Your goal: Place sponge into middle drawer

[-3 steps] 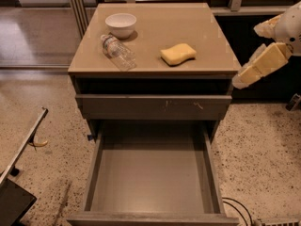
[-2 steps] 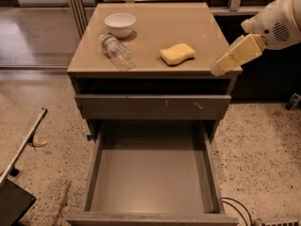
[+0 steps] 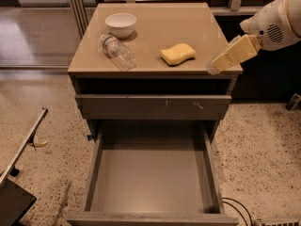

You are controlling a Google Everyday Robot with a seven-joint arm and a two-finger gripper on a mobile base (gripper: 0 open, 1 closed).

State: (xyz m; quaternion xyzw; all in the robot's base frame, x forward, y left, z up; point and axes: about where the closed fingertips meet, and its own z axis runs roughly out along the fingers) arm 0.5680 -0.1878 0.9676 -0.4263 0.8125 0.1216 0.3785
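The pale yellow sponge [image 3: 178, 53] lies on the tan cabinet top [image 3: 160, 22], right of centre near the front edge. The middle drawer [image 3: 150, 175] is pulled wide open below, with a bare grey floor. My gripper [image 3: 222, 62] reaches in from the right on a white arm [image 3: 275, 20]. It hovers over the cabinet top's front right corner, to the right of the sponge and apart from it. It holds nothing that I can see.
A white bowl [image 3: 121, 24] and a clear plastic bottle [image 3: 117, 52] lying on its side sit on the left of the cabinet top. A grey drawer front with pale scratch marks [image 3: 155, 106] is closed above the open drawer. A black cable [image 3: 237, 207] lies on the speckled floor.
My gripper has moved left, from beside the cabinet's right side to over its front right corner, closer to the sponge. Nothing else has moved.
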